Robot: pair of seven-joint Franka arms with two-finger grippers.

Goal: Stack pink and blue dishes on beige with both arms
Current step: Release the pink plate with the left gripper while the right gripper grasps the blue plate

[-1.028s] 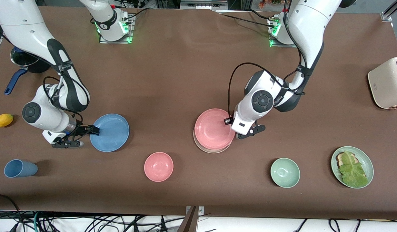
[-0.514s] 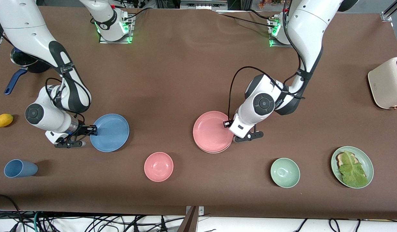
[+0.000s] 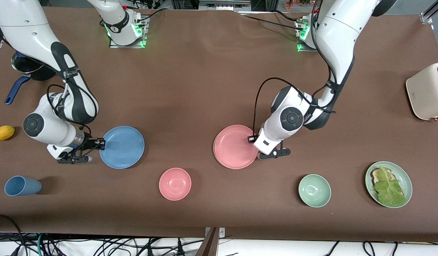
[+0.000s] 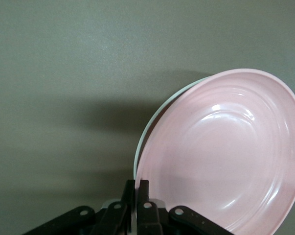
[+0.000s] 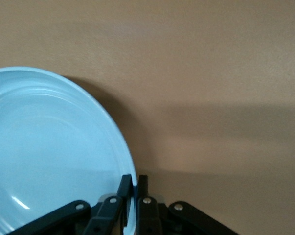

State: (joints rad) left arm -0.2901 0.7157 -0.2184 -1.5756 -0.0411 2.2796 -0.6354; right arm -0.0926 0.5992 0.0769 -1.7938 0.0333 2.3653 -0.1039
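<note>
Front view, items listed against the pink plate (image 3: 235,146) as landmark. Pink plate: laid on the beige plate (image 4: 146,131), of which only a thin pale rim is seen in the left wrist view; both are set mid-table. Left gripper (image 3: 253,139): placed at the pink plate's edge toward the left arm's end, jaws clamped together on that rim. Blue plate (image 3: 122,146): found well apart from the pink plate, toward the right arm's end of the table. Right gripper (image 3: 99,143): jaws closed on the blue plate's rim, as shown in the right wrist view. Pink bowl (image 3: 175,184): nearer the front camera than the pink plate. Green bowl (image 3: 314,190): nearer the camera, toward the left arm's end. Green plate with lettuce (image 3: 388,184): placed past the green bowl. Toaster (image 3: 427,91): at the left arm's end. Blue cup (image 3: 21,186) and lemon (image 3: 3,132): at the right arm's end.
</note>
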